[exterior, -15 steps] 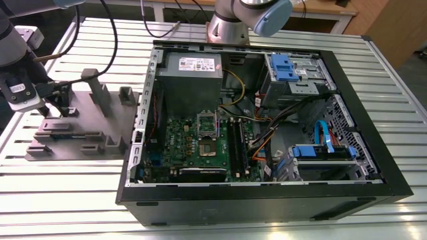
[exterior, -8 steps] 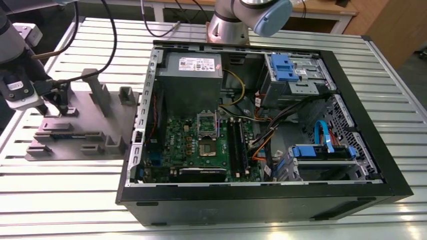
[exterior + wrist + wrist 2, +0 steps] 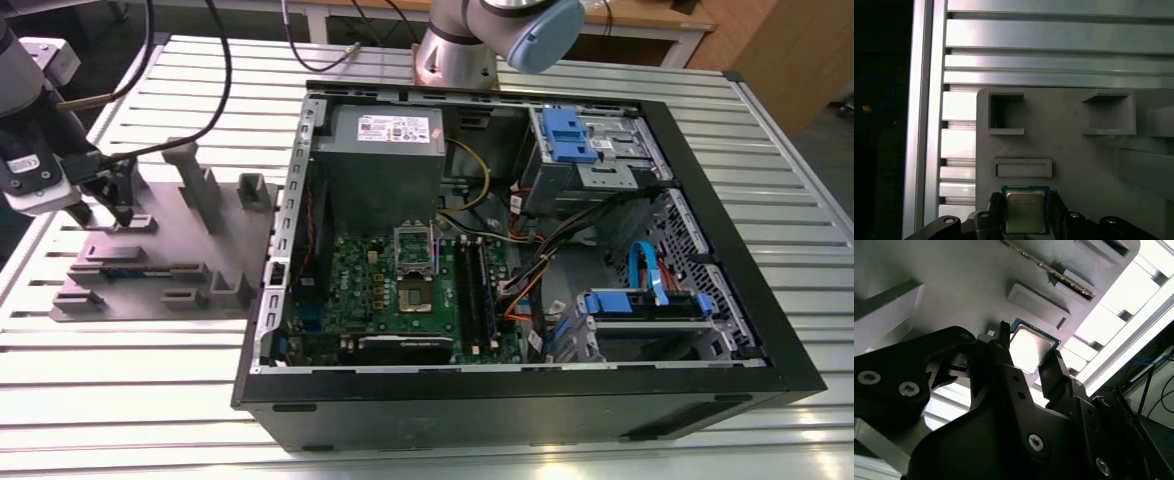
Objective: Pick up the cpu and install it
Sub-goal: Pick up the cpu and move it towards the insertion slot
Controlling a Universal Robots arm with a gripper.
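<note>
A slatted metal bench (image 3: 134, 400) carries one open computer case (image 3: 534, 405), laid on its side well apart from the tool, presumably so that its one green motherboard (image 3: 387, 290) faces upward and can be reached from above. On that board one socket frame (image 3: 416, 268) is seen, far from the tool. Directly under the tool lies one grey fixture plate (image 3: 147, 290), moulded with raised blocks and pockets that seem meant to keep parts in known spots; two square pockets (image 3: 1006, 115) are counted just beyond the tool in the first wrist view. The tool (image 3: 104, 215) is lowered close over this plate. Its two black fingers (image 3: 995, 206) are set against opposite edges of the one cpu (image 3: 1025, 212), and appear clamped on it, leaving the shiny metal top untouched and facing up. In the second wrist view the cpu (image 3: 1029, 347) is seen between the fingertips, at or just above the plate; whether it is lifted clear cannot be told.
</note>
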